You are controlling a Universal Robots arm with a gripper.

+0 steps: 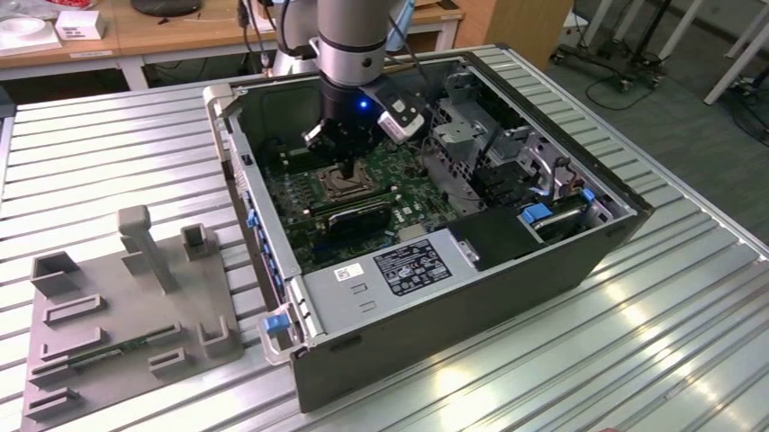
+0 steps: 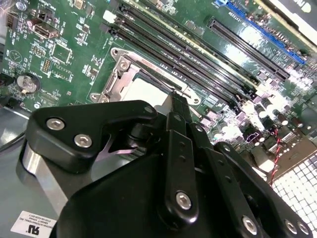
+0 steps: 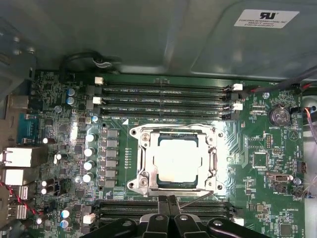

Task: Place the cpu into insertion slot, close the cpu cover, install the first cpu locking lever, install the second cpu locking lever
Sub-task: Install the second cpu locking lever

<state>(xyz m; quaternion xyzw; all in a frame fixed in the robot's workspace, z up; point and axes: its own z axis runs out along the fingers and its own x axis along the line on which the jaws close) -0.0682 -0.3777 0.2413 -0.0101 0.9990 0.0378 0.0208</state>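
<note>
The cpu [image 3: 178,161], a flat silvery-tan square, lies in the insertion slot on the green motherboard. The cpu cover [image 3: 144,148], a silver frame, lies flat around it. One thin wire locking lever [image 3: 173,124] runs along the socket side nearest the memory slots. A second locking lever [image 3: 198,198] slants at the opposite side, right beside my fingertips. My gripper [image 3: 167,199] is shut, its black fingers pressed together at that edge of the socket. In the second wrist view the gripper [image 2: 178,101] tip rests by the cpu [image 2: 141,91]. In the exterior view the gripper [image 1: 348,171] hangs over the socket [image 1: 337,187].
The open computer case [image 1: 577,261] walls in the motherboard on all sides. Memory slots [image 3: 163,99] flank the socket, and a row of capacitors [image 3: 90,153] stands beside it. A drive cage [image 1: 463,126] rises near the arm. A grey fixture plate [image 1: 132,306] lies at the exterior view's left.
</note>
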